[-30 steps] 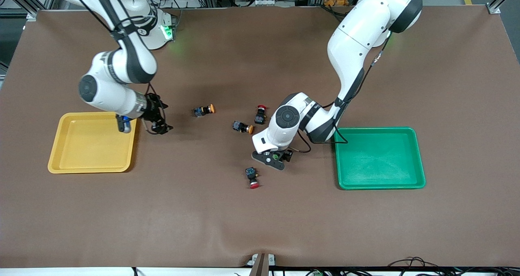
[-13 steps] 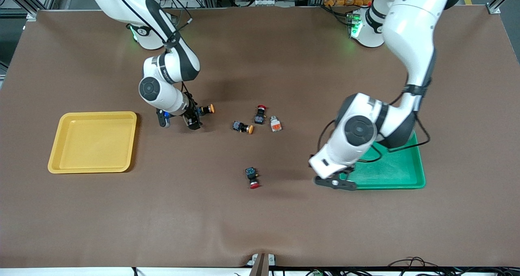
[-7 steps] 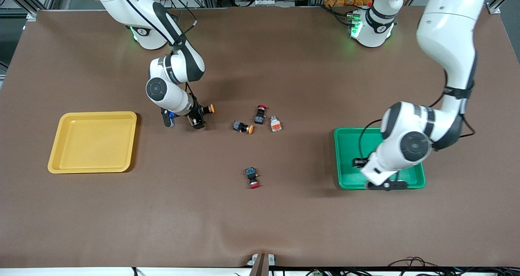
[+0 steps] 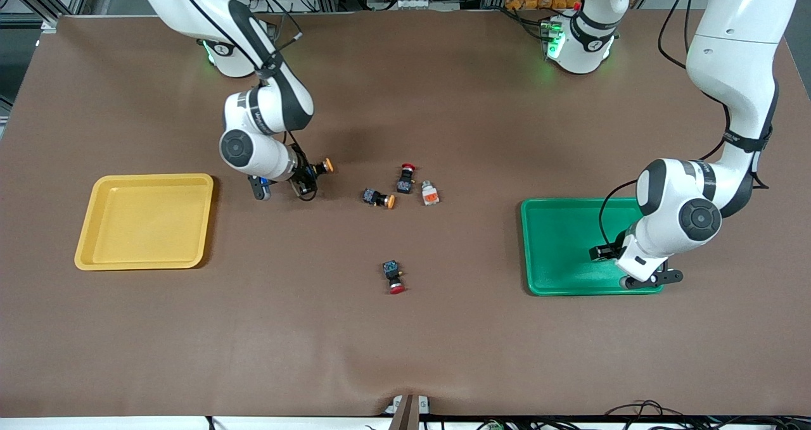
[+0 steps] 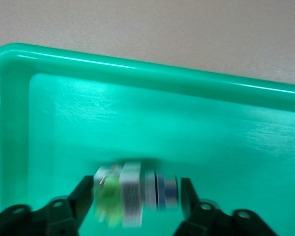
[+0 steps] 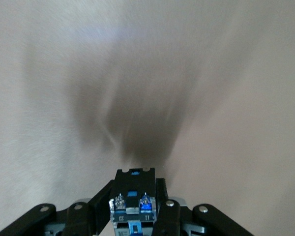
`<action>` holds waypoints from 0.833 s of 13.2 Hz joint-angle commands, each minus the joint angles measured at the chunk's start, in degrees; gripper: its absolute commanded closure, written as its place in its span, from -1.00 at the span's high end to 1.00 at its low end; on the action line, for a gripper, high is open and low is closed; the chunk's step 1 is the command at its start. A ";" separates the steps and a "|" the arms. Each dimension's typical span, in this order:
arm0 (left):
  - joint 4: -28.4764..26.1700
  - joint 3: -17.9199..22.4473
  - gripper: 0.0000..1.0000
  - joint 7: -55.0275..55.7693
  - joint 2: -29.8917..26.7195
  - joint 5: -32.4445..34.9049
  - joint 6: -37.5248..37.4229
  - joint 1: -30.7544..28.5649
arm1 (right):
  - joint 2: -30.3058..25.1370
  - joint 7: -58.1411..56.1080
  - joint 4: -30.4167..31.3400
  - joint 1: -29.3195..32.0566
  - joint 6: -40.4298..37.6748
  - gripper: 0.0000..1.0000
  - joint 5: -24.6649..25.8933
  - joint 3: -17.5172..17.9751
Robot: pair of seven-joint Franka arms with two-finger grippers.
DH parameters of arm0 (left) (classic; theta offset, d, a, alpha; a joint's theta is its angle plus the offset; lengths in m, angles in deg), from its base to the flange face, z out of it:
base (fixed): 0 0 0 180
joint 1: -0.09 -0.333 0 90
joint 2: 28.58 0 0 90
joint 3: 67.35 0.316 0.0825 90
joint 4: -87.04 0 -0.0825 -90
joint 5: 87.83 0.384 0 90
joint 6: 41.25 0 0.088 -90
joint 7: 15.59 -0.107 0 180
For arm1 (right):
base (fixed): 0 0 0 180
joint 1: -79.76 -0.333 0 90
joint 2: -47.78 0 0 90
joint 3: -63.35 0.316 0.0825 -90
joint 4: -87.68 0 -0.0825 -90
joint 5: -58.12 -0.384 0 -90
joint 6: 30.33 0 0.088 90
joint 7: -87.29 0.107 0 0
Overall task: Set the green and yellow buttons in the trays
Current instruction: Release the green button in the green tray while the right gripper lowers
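Note:
My left gripper (image 4: 651, 279) is low over the green tray (image 4: 564, 246), near the tray's corner toward the front camera. In the left wrist view (image 5: 136, 199) its fingers stand just apart from a blurred grey-bodied green button (image 5: 132, 194) between them, over the tray floor (image 5: 211, 128). My right gripper (image 4: 305, 180) is shut on a black-bodied yellow-capped button (image 4: 324, 166), just above the table beside the yellow tray (image 4: 89, 227). That button sits at the bottom of the right wrist view (image 6: 132, 206). A second yellow-capped button (image 4: 379, 198) and a grey button with an orange face (image 4: 430, 193) lie mid-table.
Two red-capped black switches lie on the brown mat: one (image 4: 405, 180) between the two loose buttons, one (image 4: 393, 277) nearer the front camera. The yellow tray holds nothing.
My left arm carried the green button from mid-table to over the green tray. My right arm moved from the yellow tray to the yellow-capped button, closed on it and lifted it slightly.

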 commanded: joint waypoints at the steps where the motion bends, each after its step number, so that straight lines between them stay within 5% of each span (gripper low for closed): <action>1: -3.09 -0.76 1.00 -0.85 -5.66 1.51 0.37 -2.11 | -4.43 -10.31 -3.14 7.07 -10.58 -1.00 -0.09 0.30; 7: 0.50 -6.82 1.00 9.11 -8.59 0.55 -1.39 0.51 | -6.98 -23.86 -7.11 15.52 -17.47 -1.00 14.66 -1.46; 11: 3.05 -6.83 1.00 27.41 -9.20 1.16 -3.93 12.89 | -7.60 -39.48 -7.29 23.94 -17.38 -1.00 21.61 -1.72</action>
